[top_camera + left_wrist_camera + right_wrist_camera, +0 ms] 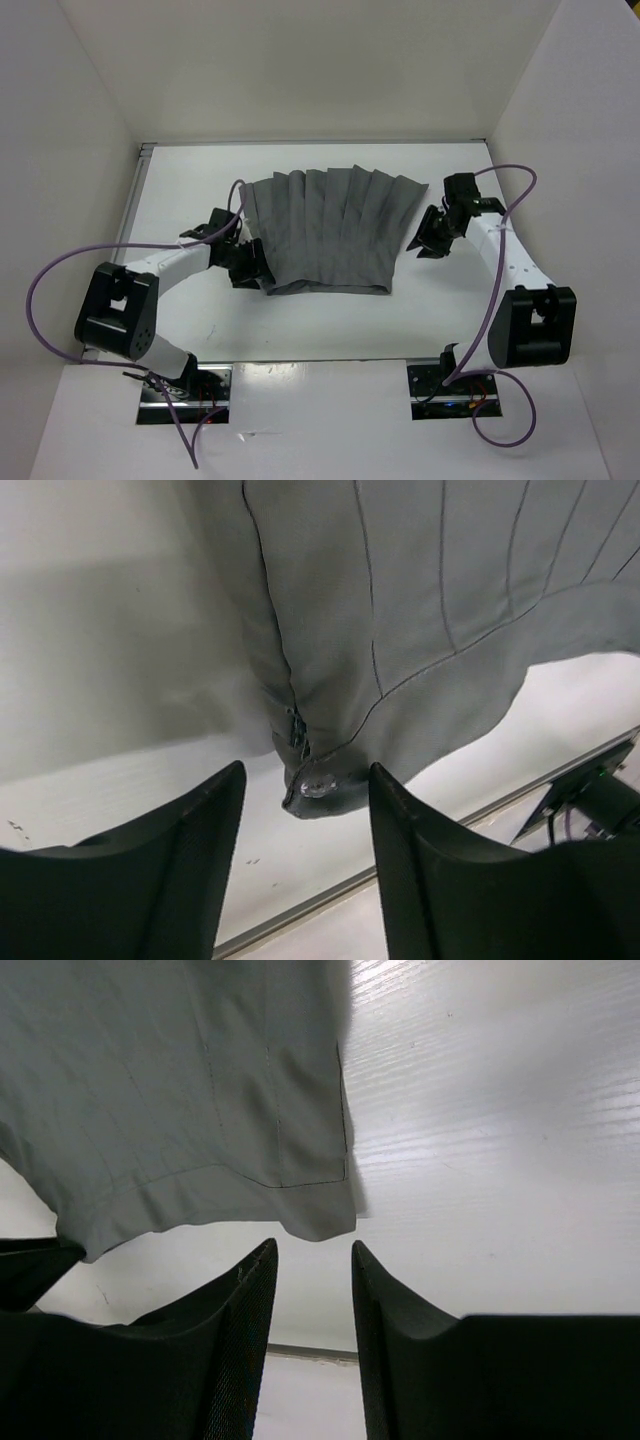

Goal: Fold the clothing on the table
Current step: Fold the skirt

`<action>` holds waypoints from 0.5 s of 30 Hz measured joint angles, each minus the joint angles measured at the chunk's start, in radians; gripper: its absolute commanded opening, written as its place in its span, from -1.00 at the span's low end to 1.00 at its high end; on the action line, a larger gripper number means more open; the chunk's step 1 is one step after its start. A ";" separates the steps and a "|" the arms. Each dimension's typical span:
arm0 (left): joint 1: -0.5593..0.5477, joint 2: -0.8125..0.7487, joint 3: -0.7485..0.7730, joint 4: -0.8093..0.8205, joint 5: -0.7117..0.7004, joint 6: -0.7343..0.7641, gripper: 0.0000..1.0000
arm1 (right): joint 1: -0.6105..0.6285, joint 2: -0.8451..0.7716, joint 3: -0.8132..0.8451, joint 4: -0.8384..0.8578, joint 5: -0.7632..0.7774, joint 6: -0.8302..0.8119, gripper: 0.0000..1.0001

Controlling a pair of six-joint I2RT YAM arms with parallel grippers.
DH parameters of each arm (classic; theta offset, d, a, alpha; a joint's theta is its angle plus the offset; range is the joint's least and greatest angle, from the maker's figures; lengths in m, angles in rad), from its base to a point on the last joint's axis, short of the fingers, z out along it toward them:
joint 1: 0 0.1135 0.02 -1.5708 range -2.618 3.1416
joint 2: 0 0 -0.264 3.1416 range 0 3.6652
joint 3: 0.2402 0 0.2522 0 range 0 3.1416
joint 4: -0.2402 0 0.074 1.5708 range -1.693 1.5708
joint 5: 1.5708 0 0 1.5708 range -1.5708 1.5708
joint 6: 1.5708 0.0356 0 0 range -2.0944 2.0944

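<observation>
The clothing [325, 235] is a dark grey pleated garment spread flat on the middle of the white table [450, 320]. My left gripper [247, 265] sits at its near left corner. In the left wrist view the left gripper [306, 770] is open, and the garment's [420, 600] corner with a metal snap [318, 785] lies between the fingertips, untouched by either finger. My right gripper [422, 240] is beside the garment's right edge. In the right wrist view the right gripper [313, 1244] is open, and a hemmed corner of the clothing [180, 1100] lies just beyond its tips.
White walls [80, 120] enclose the table on the left, back and right. A metal strip [330, 895] runs along the table's near edge. Purple cables [60, 265] loop off both arms. The arm bases [185, 385] stand at the near edge.
</observation>
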 measured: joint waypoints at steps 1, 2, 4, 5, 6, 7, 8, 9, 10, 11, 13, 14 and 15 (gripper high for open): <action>-0.007 0.000 -0.007 -0.001 0.000 0.000 0.11 | 0.000 -0.003 -0.002 -0.003 0.000 0.002 -0.17; -0.013 0.000 -0.016 0.000 0.000 -0.001 0.08 | 0.000 -0.004 -0.003 -0.006 0.001 0.005 -0.17; -0.026 0.000 -0.036 0.000 0.000 -0.003 0.05 | 0.000 -0.006 -0.002 -0.006 0.000 0.010 -0.17; -0.032 0.002 -0.045 0.000 0.000 -0.003 0.03 | 0.000 -0.006 -0.003 -0.006 -0.001 0.013 -0.17; -0.038 0.003 -0.054 0.003 0.000 -0.005 0.03 | 0.000 -0.007 -0.004 -0.005 -0.005 0.014 -0.17; -0.042 0.007 -0.062 0.006 0.000 -0.005 0.00 | 0.000 -0.008 -0.008 -0.005 -0.010 0.016 -0.17; -0.048 0.013 -0.067 0.010 0.000 -0.008 0.00 | 0.000 -0.008 -0.014 -0.005 -0.016 0.017 -0.17; -0.053 0.022 -0.073 0.018 0.000 -0.012 0.00 | 0.000 -0.009 -0.022 -0.006 -0.024 0.017 -0.17; -0.057 0.030 -0.076 0.021 0.004 -0.022 0.00 | 0.000 -0.009 -0.027 -0.006 -0.029 0.018 -0.17; -0.058 0.034 -0.076 0.024 0.007 -0.028 0.00 | 0.000 -0.009 -0.033 -0.006 -0.034 0.018 -0.17; -0.060 0.034 -0.076 0.033 0.008 -0.032 0.00 | 0.002 -0.009 -0.041 -0.005 -0.049 0.018 -0.17; -0.061 0.035 -0.076 0.037 0.008 -0.035 0.00 | 0.005 -0.009 -0.043 -0.005 -0.056 0.020 -0.17; -0.063 0.037 -0.075 0.042 0.008 -0.044 0.00 | 0.008 -0.009 -0.045 -0.005 -0.063 0.020 -0.17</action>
